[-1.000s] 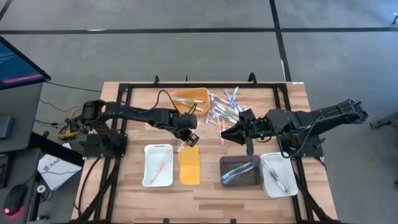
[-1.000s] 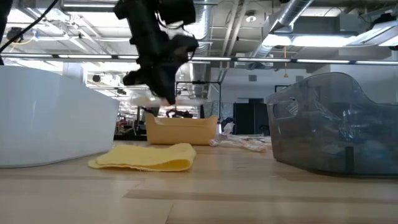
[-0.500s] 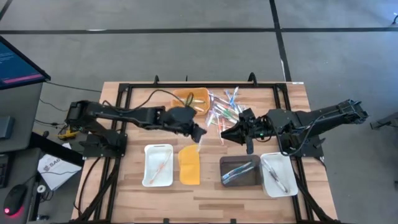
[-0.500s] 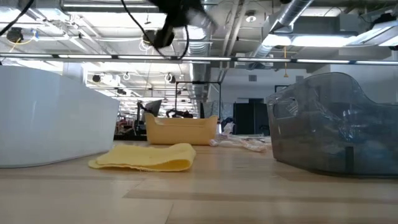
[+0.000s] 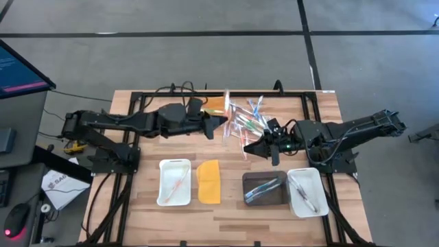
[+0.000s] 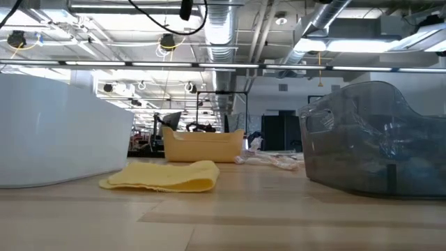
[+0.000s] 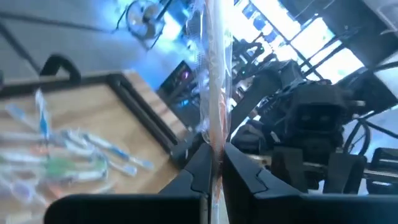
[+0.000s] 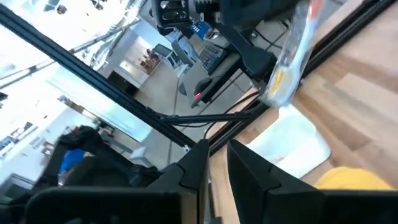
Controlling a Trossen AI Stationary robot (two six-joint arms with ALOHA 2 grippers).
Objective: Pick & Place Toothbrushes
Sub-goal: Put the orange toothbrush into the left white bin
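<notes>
A wrapped toothbrush (image 7: 212, 93) has been lifted clear, clamped in the left gripper (image 5: 221, 121); right gripper (image 5: 251, 148) jaws narrow, seemingly empty.

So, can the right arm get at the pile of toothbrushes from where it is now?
Probably yes: the right gripper hangs at the edge of the toothbrush pile, nothing between them.

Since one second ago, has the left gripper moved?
Yes. The left gripper, shut on a toothbrush, moved from above the yellow cloth toward the table's far edge, beside the toothbrush pile.
</notes>
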